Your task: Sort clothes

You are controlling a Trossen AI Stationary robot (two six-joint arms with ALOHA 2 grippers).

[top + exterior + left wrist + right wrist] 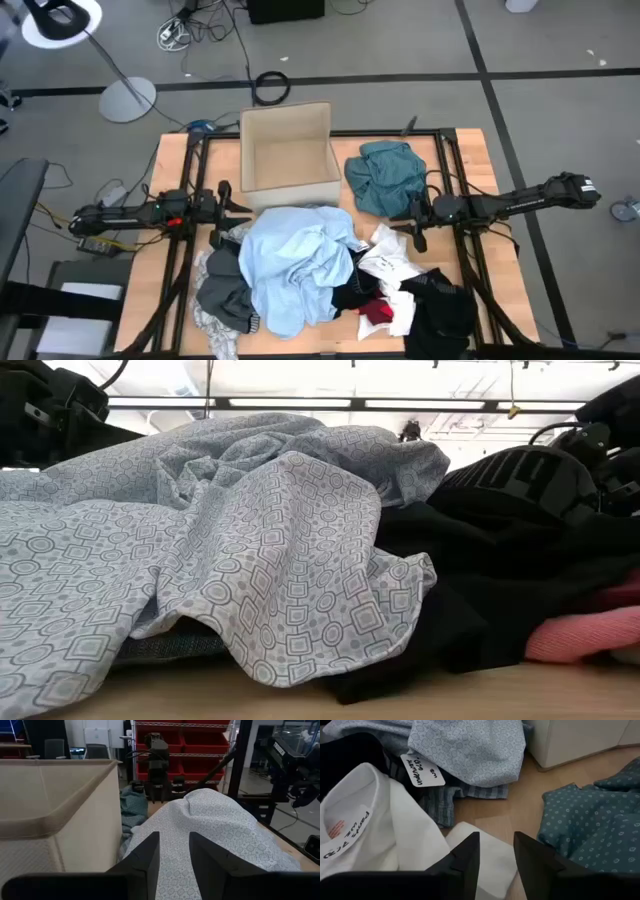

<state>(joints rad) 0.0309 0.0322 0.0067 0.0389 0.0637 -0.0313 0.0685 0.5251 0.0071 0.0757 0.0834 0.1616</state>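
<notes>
- Clothes lie in a loose heap on the near half of the wooden table [470, 290], in front of the tan cardboard box [288, 155].
- Light blue shirt [295, 262] tops the heap at centre, draped over the other garments; its fine printed pattern fills most of the low view [240, 550].
- Teal piece [385, 175] sits apart from the heap, just beside the box on the right-arm side; the right wrist view shows it flat on the bare wood [595, 820].
- White piece [392, 262] lies at the heap's right edge, carrying handwritten paper tags [422, 770]; a blue-striped piece [447, 800] shows beneath the light blue shirt.
- Black piece [440, 310] occupies the near right corner; a red piece [377, 312] lies against it, and a grey piece [222, 292] lies at the heap's left.
- Left gripper [222, 210] hangs at the heap's far-left edge, close beside the box; fingers spread, nothing between them, shirt fabric directly ahead [172, 855].
- Right gripper [416, 238] hovers between the teal piece and the white piece; fingers [465, 860] spread apart and empty, above the white fabric.
</notes>
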